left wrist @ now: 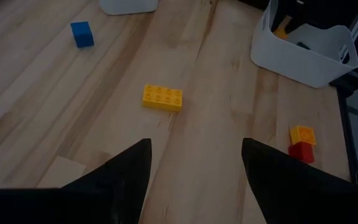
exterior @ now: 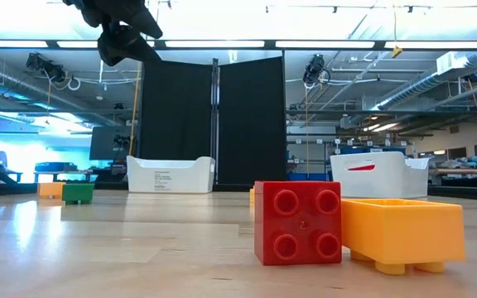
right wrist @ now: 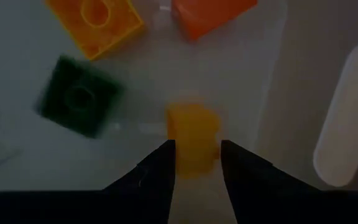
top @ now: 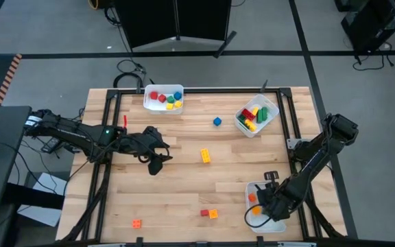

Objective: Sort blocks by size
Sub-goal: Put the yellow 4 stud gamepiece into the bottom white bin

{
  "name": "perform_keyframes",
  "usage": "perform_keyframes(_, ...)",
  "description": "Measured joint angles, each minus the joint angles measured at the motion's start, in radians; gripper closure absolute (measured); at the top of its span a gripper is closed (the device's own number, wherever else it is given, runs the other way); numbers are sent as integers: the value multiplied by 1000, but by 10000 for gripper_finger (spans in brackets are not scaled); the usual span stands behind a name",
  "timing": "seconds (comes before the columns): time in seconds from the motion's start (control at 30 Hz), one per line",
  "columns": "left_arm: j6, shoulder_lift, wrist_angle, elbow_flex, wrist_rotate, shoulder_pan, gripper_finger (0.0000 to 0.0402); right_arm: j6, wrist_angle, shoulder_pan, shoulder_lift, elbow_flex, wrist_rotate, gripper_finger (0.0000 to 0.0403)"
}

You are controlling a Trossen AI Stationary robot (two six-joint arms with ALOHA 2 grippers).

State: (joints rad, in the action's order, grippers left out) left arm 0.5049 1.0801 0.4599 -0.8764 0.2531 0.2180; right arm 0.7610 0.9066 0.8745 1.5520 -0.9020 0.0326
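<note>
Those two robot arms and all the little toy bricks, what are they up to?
They are sorting blocks by size into white bins. The right end effector is down inside the near bin, a small yellow block between its fingertips, with other blocks lying there. The left end effector hovers open above the table, facing a loose yellow brick. Several blocks remain scattered on the wood.

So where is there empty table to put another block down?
Bare wood lies between the yellow brick and the red and orange pair, and between the blue cube and the far bin. It is crowded inside the near right bin, where the right gripper works.
</note>
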Motion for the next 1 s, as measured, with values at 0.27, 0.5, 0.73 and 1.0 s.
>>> perform_keyframes(0.27, -1, 0, 2, 0, 0, 0, 143, 25, 0, 0, 0, 0, -10, 256)
perform_keyframes(0.5, -2, 0, 2, 0, 0, 0, 143, 44, 0, 0, 0, 0, -11, 231)
perform_keyframes(0.73, -3, 0, 2, 0, 0, 0, 143, 56, 1, 0, -14, -1, -38, 174)
perform_keyframes(1.0, -3, 0, 0, 0, 0, 0, 143, 135, 63, 0, -89, -1, -91, 115)
